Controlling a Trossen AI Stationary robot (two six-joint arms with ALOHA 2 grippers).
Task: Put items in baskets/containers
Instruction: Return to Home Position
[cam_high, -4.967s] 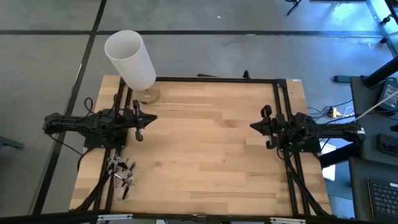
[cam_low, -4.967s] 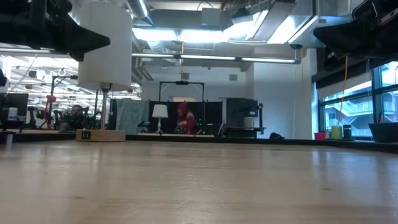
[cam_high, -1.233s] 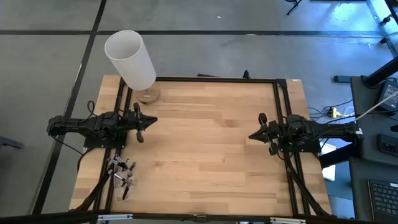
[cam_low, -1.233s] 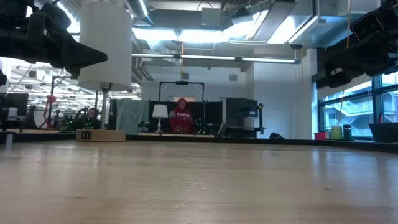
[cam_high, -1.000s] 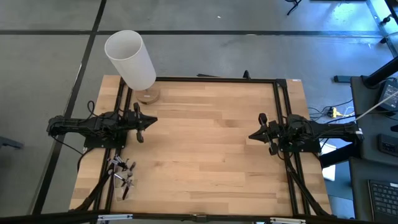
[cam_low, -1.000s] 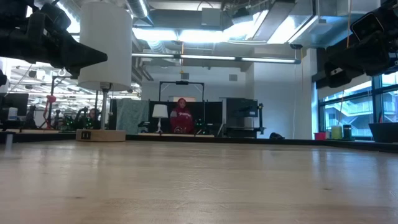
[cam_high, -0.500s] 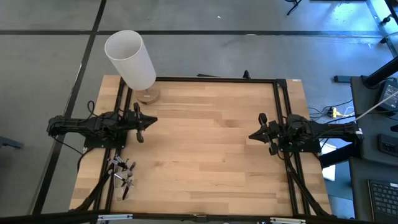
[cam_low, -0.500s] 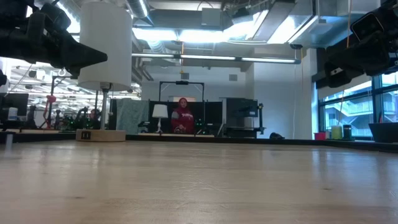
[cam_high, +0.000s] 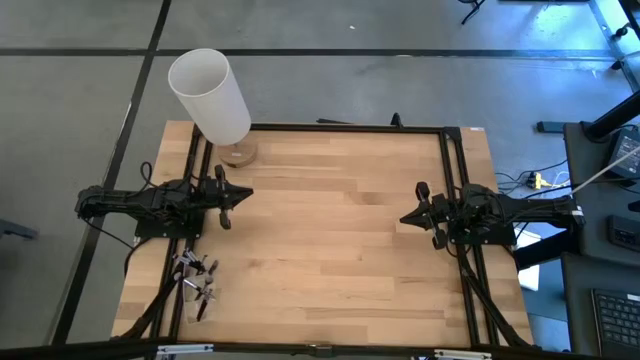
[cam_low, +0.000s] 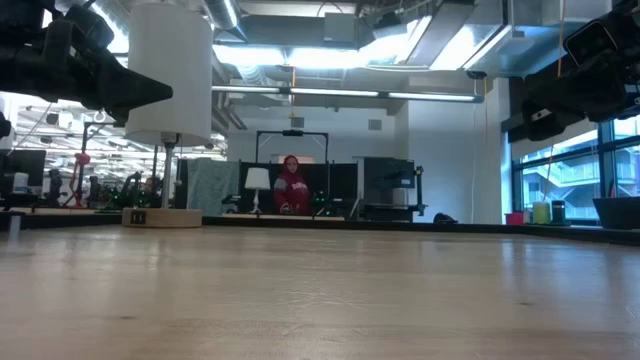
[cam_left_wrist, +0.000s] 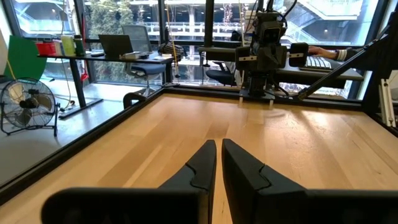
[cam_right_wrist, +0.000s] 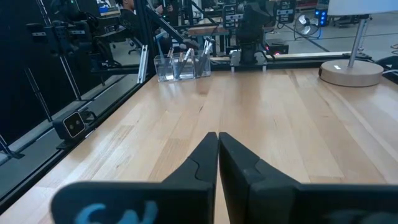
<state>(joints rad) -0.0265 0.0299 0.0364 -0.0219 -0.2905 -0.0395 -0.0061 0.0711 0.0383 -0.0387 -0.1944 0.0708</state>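
Note:
Several thin makeup brushes (cam_high: 197, 281) stand head-up in a see-through container (cam_right_wrist: 182, 66) at the table's near left, beside the left arm's rail. My left gripper (cam_high: 246, 191) hovers shut at the table's left side, pointing level toward the right, with nothing between its fingers (cam_left_wrist: 219, 144). My right gripper (cam_high: 404, 218) hovers shut at the right side, pointing level toward the left, also with nothing between its fingers (cam_right_wrist: 217, 135). Both are far from the brushes and the container.
A tall white cylinder lampshade (cam_high: 209, 95) on a round wooden base (cam_high: 238, 154) stands at the far left corner. Black rails (cam_high: 455, 190) run along the table's left and right sides. The wooden top (cam_high: 330, 240) between the arms is bare. A person in red (cam_low: 291, 186) shows far behind the table.

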